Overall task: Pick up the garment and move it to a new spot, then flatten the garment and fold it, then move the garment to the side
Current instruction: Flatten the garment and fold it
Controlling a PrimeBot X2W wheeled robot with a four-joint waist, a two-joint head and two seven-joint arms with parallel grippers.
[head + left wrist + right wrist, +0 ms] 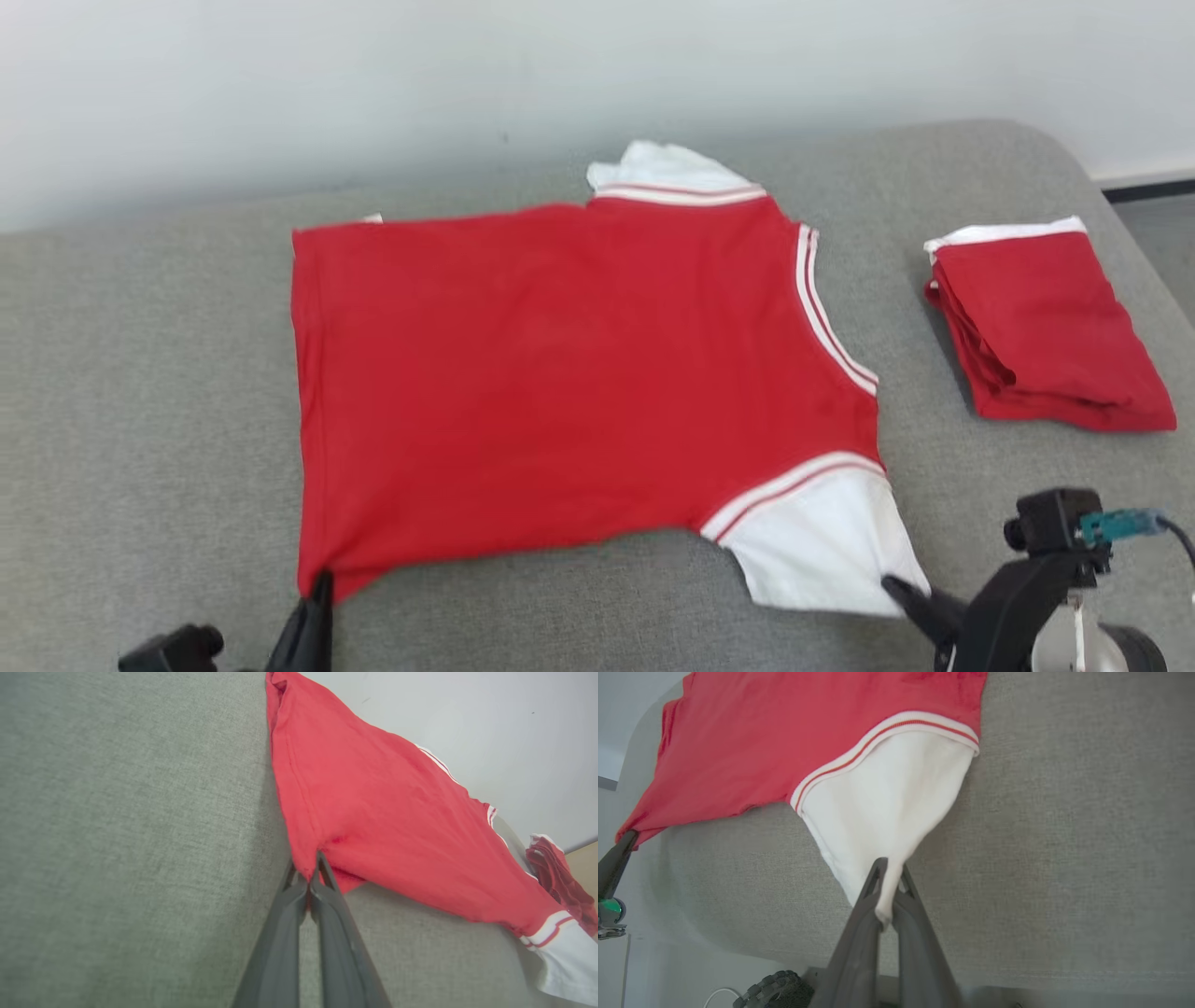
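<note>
The garment (569,383) is a red shirt with white sleeves and striped trim, spread flat on the grey surface (140,420). My left gripper (322,581) is shut on its near-left hem corner; the left wrist view shows the red cloth (373,812) pinched between the dark fingertips (308,868). At the near right, my right gripper (892,586) is shut on the tip of the white sleeve (822,551). In the right wrist view the sleeve (887,807) narrows down into the closed jaws (889,877), and the left gripper (619,851) shows at the far left.
A second red garment (1046,327), folded with a white edge, lies at the right of the surface, also seen at the left wrist view's right edge as a folded garment (560,877). A pale wall (373,84) runs behind. The surface's rounded right edge (1130,233) drops to the floor.
</note>
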